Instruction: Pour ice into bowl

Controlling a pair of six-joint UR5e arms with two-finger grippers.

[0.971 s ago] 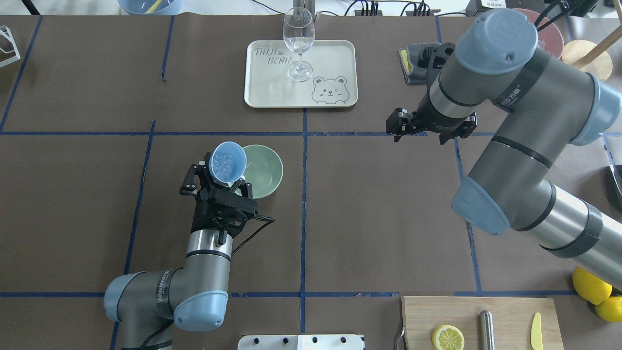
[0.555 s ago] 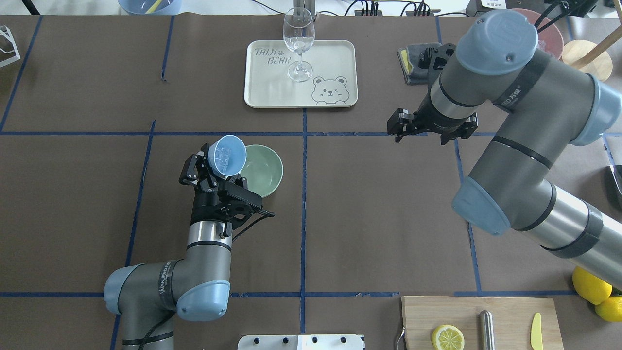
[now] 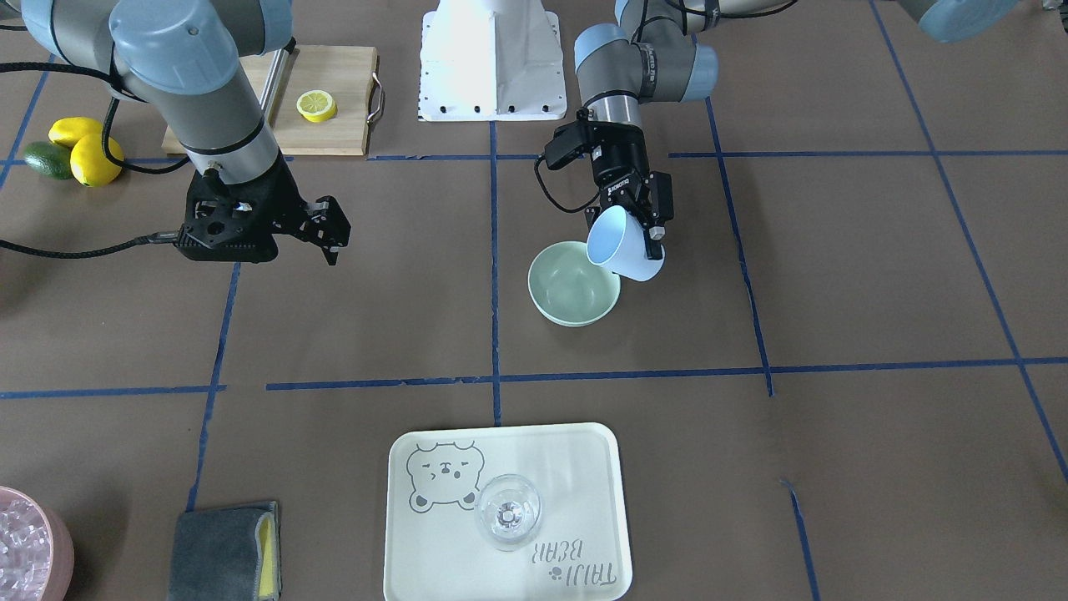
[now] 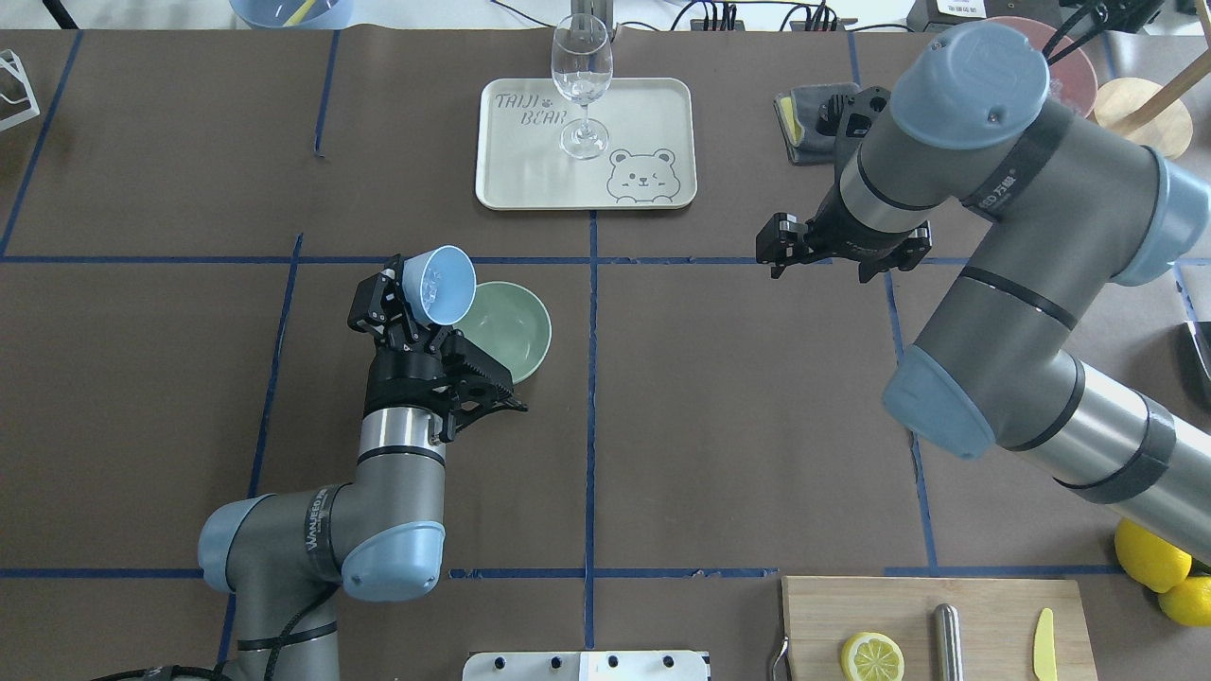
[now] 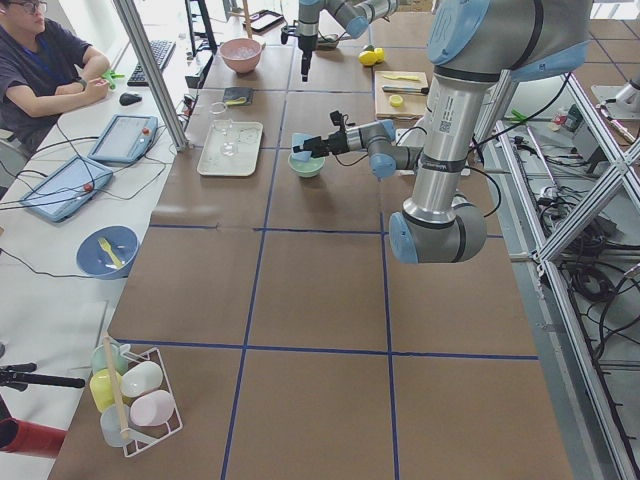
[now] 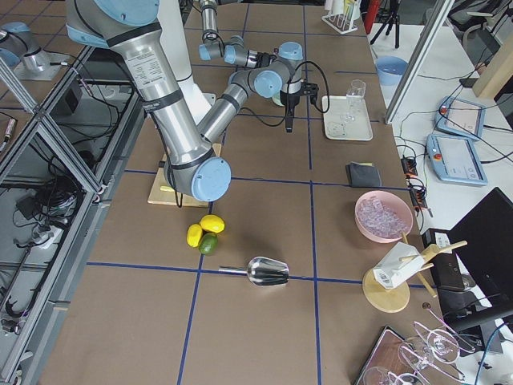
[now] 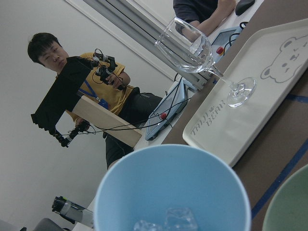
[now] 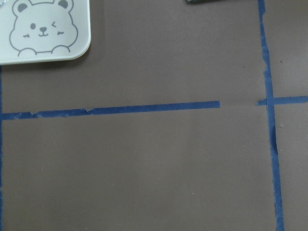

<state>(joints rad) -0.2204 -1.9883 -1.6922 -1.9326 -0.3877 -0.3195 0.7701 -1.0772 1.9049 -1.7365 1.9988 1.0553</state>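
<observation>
Ice (image 7: pixel 168 220) barely shows, cut off inside the tilted blue cup (image 4: pixel 437 284) pinched by the left claw (image 4: pixel 413 317); bowl (image 4: pixel 511 329) partly covered; right claw (image 4: pixel 821 257) spread.

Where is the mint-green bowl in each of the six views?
Front-facing: bowl centre.
Overhead: bowl left of centre.
Exterior left: bowl upper centre.
Exterior right: too hidden to tell.
Left wrist: bowl bottom-right corner.
Right wrist: not in it.
Landmark: bear tray, in all six.

Brown table cover (image 8: pixel 144 173) fills the view. Top left, rounded corner of a cream tray (image 8: pixel 81 29) with a winking bear drawing (image 8: pixel 41 24). Horizontal blue tape line (image 8: pixel 120 110) stops just short of a vertical one (image 8: pixel 269 120). Dark object (image 8: pixel 216 1) clipped at the top edge, unclear what.
</observation>
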